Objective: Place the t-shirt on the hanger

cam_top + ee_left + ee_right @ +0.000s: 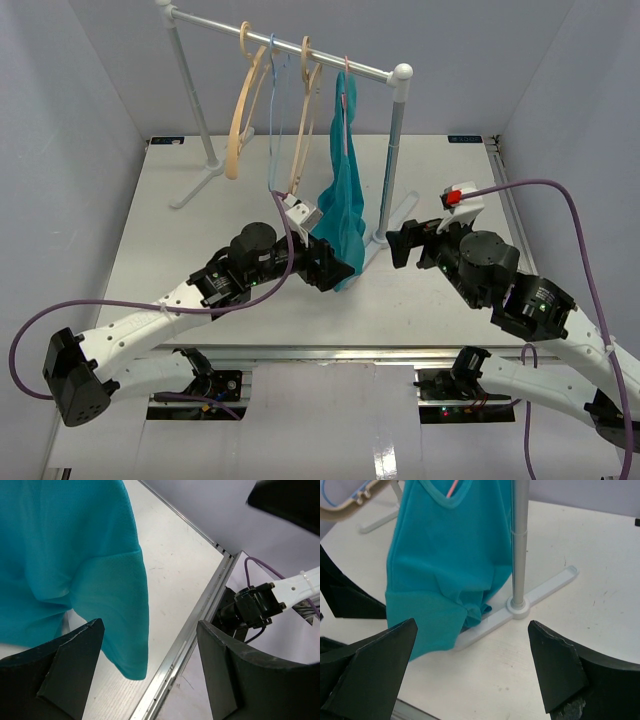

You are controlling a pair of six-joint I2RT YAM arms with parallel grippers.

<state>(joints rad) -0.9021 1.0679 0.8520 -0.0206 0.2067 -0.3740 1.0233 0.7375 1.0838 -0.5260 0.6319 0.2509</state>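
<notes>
t-shirt (340, 215) hangs by its neckline on the pink hanger (346, 112), hooked over the rail (300, 47); left gripper (335, 266) and right gripper (401, 244) gape, holding nothing.

A white clothes rack (300, 45) stands on the pale table (170, 270) in the upper middle of the frame, its rail sloping down to the right. Two beige hangers (233, 150) hang from the rail with a thin light-blue hanger (272, 100) between them. The rack's right post (518, 540) rises from a flat foot (545, 587) that rests on the table.
</notes>
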